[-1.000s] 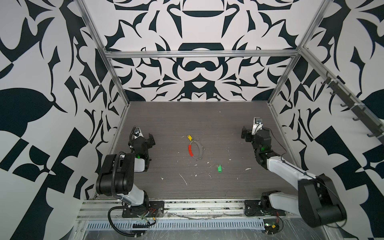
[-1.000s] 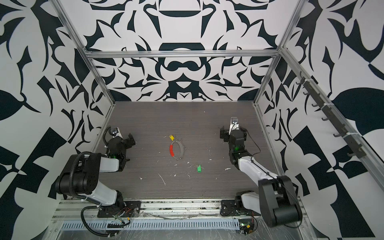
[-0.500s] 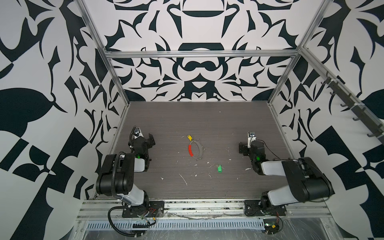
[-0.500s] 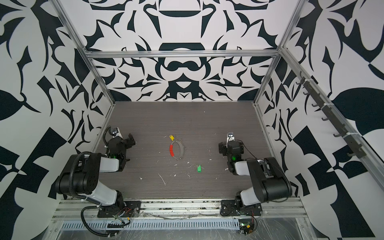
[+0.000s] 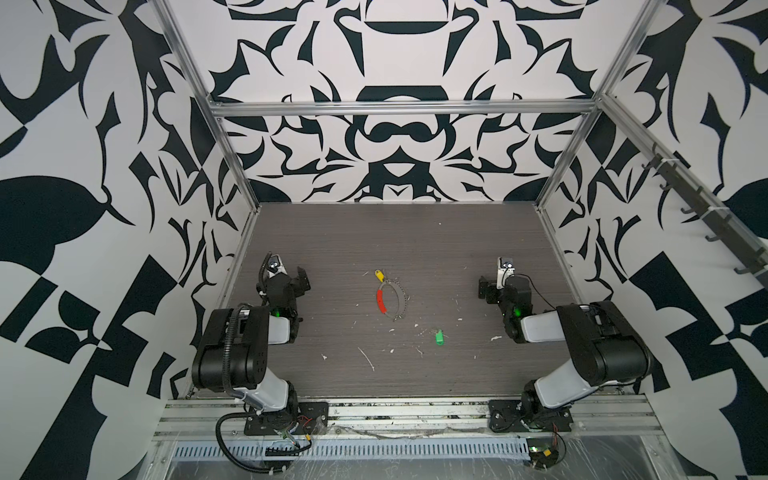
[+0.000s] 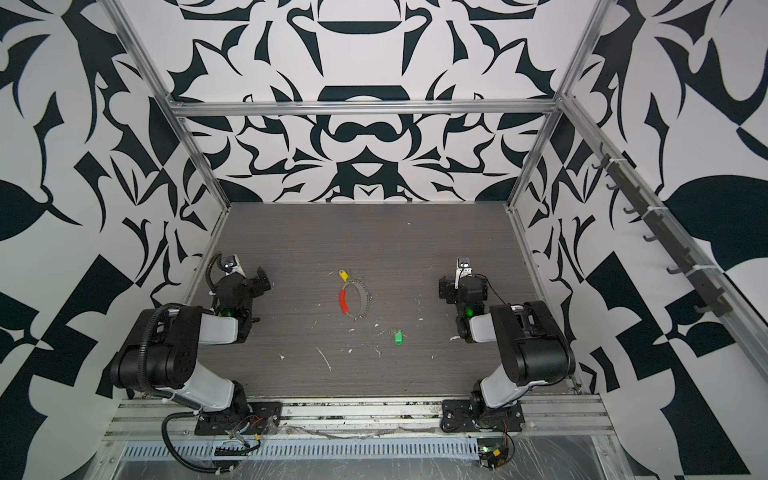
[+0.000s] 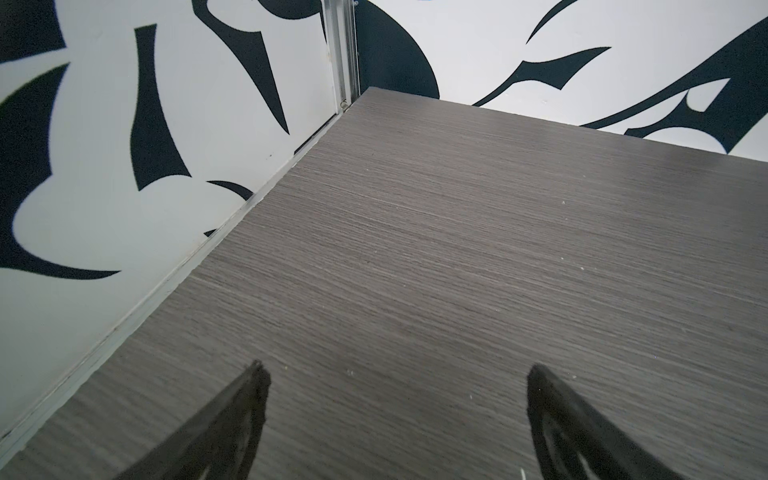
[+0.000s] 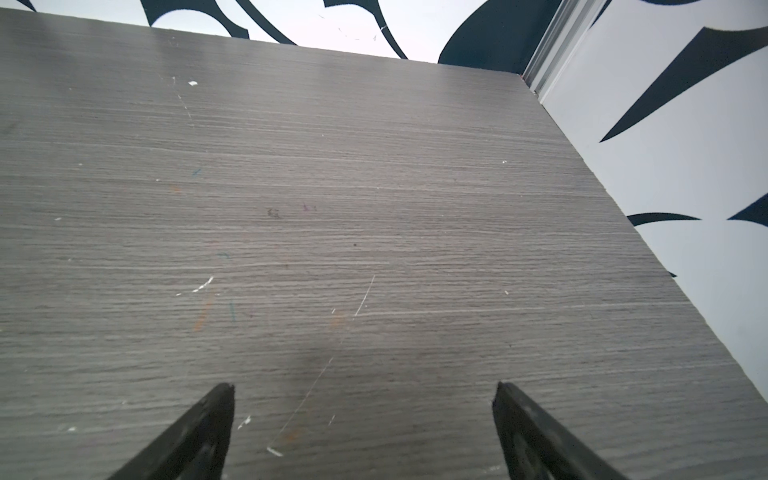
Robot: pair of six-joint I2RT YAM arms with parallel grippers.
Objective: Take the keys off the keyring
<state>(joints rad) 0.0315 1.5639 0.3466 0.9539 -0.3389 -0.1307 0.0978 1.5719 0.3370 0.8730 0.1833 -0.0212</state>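
Observation:
The keyring (image 5: 402,300) (image 6: 367,300), a thin grey hoop with a red sleeve (image 5: 380,301), lies flat mid-table in both top views. A yellow-tagged key (image 5: 379,275) (image 6: 343,274) rests at the hoop's far end, touching it. A green-tagged key (image 5: 439,337) (image 6: 399,337) lies apart, nearer and to the right. My left gripper (image 5: 302,279) (image 7: 395,374) is open over bare table by the left wall. The right gripper (image 5: 484,289) (image 8: 363,390) is open too, low at the right side. Neither wrist view shows the keys or keyring.
White flecks of debris (image 5: 368,357) are scattered on the near half of the grey wood table (image 5: 415,232). Patterned walls with aluminium posts (image 5: 232,166) close in the left, right and back sides. A hook rail (image 5: 706,216) runs along the right wall.
The right arm has folded back toward its base, bringing its gripper nearer and lower. The left arm, keyring and keys have not moved.

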